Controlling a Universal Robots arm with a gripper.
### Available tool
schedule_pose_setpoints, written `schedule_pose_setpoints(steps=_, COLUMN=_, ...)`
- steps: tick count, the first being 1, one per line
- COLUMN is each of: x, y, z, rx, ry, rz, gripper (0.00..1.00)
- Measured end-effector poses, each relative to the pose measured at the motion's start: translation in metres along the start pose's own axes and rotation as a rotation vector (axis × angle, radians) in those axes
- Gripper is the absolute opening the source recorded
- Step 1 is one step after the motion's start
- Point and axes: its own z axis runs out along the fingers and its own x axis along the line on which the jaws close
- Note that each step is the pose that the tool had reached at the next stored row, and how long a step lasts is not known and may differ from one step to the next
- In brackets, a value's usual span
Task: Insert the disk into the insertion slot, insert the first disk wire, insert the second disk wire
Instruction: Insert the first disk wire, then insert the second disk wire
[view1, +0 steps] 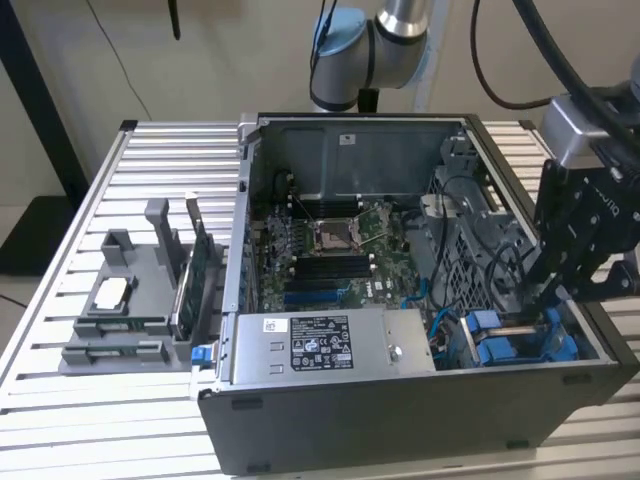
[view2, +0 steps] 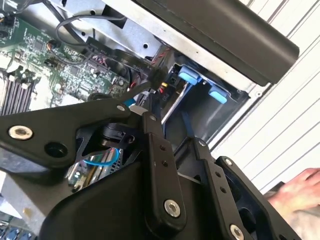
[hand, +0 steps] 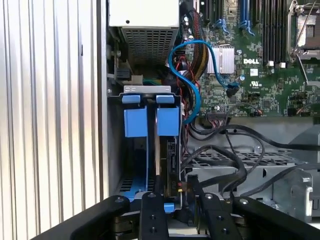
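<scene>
The disk stands in its blue carrier in the insertion slot at the case's corner, beside a second blue carrier. In the exterior view the blue carriers sit low at the case's right. My gripper reaches down into that corner and is shut on the black connector of a disk wire with red and yellow strands. The connector sits right at the disk's end. In the second wrist view the fingertips meet at this connector, next to the blue carrier tabs.
A blue cable loops from the motherboard toward the bay, and black cables cross the metal cage. The grey power-supply box lies along the case front. A grey fixture stands on the slatted table. A hand rests outside the case.
</scene>
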Motion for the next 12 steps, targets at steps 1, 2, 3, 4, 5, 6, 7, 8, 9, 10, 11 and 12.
schedule_pose_setpoints(steps=1, x=-0.0001, y=0.0001, z=-0.0022, rx=0.0, ry=0.0017, rz=0.0, gripper=0.33)
schedule_pose_setpoints(steps=2, x=-0.0003, y=0.0001, z=-0.0046, rx=0.0001, ry=0.0034, rz=0.0, gripper=0.33)
schedule_pose_setpoints(steps=3, x=-0.0004, y=0.0002, z=-0.0069, rx=0.0001, ry=0.005, rz=0.0, gripper=0.33)
schedule_pose_setpoints(steps=4, x=-0.0005, y=0.0003, z=-0.0093, rx=0.0002, ry=0.0066, rz=0.0, gripper=0.33)
schedule_pose_setpoints(steps=5, x=-0.0006, y=0.0003, z=-0.0114, rx=0.0002, ry=0.0082, rz=0.0, gripper=0.33)
schedule_pose_setpoints(steps=6, x=-0.0007, y=0.0004, z=-0.0136, rx=0.0002, ry=0.0101, rz=0.0, gripper=0.33)
schedule_pose_setpoints(steps=7, x=-0.0008, y=0.0004, z=-0.0151, rx=0.0003, ry=0.0118, rz=0.0, gripper=0.33)
schedule_pose_setpoints(steps=8, x=-0.0009, y=0.0005, z=-0.0165, rx=0.0004, ry=0.0136, rz=0.0, gripper=0.33)
schedule_pose_setpoints(steps=9, x=-0.001, y=0.0005, z=-0.0178, rx=0.0004, ry=0.0154, rz=0.0, gripper=0.33)
schedule_pose_setpoints(steps=10, x=-0.001, y=0.0006, z=-0.0191, rx=0.0004, ry=0.0173, rz=0.0, gripper=0.33)
schedule_pose_setpoints(steps=11, x=-0.0011, y=0.0006, z=-0.0205, rx=0.0004, ry=0.019, rz=0.001, gripper=0.33)
schedule_pose_setpoints(steps=12, x=-0.0012, y=0.0006, z=-0.0219, rx=0.0005, ry=0.0207, rz=0.001, gripper=0.33)
